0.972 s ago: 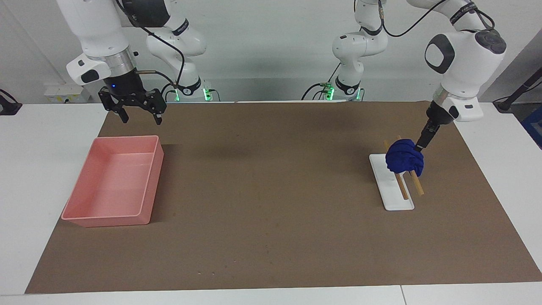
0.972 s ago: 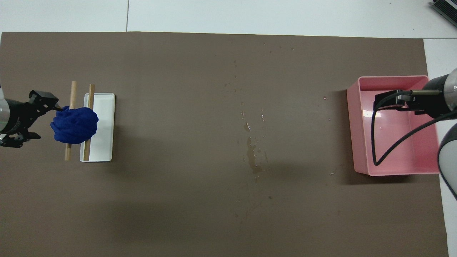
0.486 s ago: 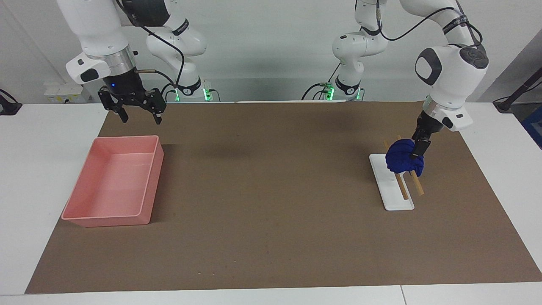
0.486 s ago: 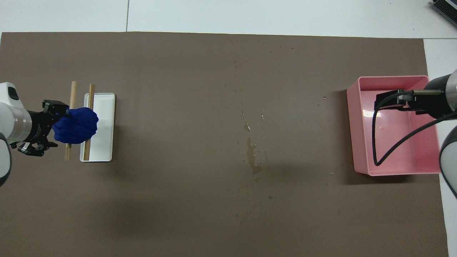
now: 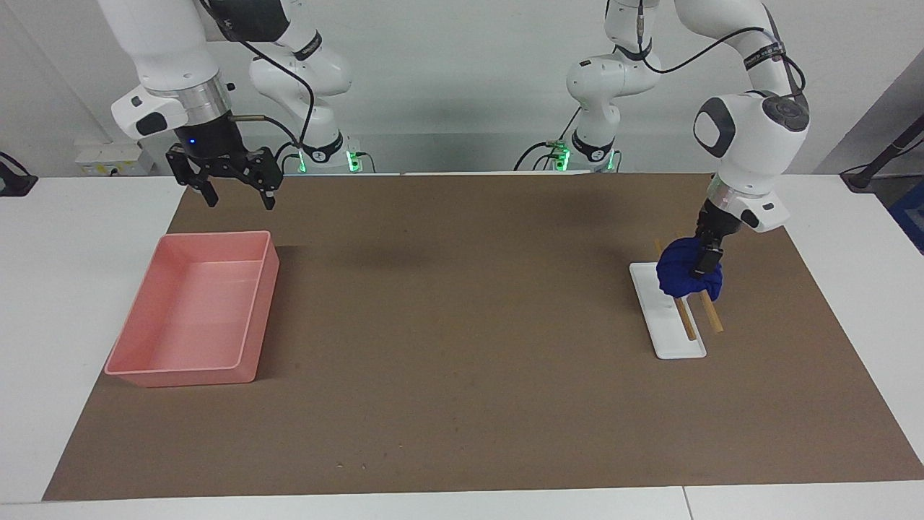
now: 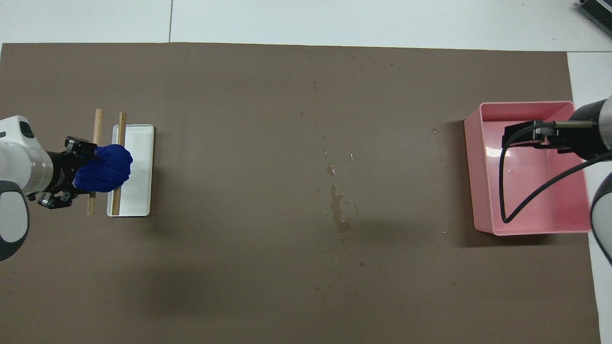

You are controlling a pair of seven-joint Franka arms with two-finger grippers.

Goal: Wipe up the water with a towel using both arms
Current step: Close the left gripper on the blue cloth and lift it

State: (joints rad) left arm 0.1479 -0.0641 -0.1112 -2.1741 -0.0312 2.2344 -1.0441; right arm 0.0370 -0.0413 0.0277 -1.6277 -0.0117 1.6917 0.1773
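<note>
The royal-blue towel (image 5: 675, 274) (image 6: 107, 167) is a wrinkled lump resting on two wooden sticks (image 5: 711, 314) (image 6: 98, 119), one lying lengthwise over a white dish (image 5: 678, 343) (image 6: 142, 191) and one beside it, toward the left arm's end of the table. My left gripper (image 5: 702, 263) (image 6: 83, 169) is down at the towel, pressed into the side away from the dish. The right gripper (image 5: 240, 201) (image 6: 526, 136) hangs open and holds nothing, above the pink tray. Spilled water (image 6: 337, 210) lies as drops and a small puddle mid-table on the brown mat.
The pink tray (image 5: 253, 303) (image 6: 471, 181) stands toward the right arm's end of the table. A brown mat (image 5: 462, 404) (image 6: 239, 286) covers most of the white tabletop. A black cable (image 6: 502, 191) loops from the right wrist over the tray.
The left arm has swung in and lowered, bringing its gripper from beside the towel into the towel. The right gripper has barely moved.
</note>
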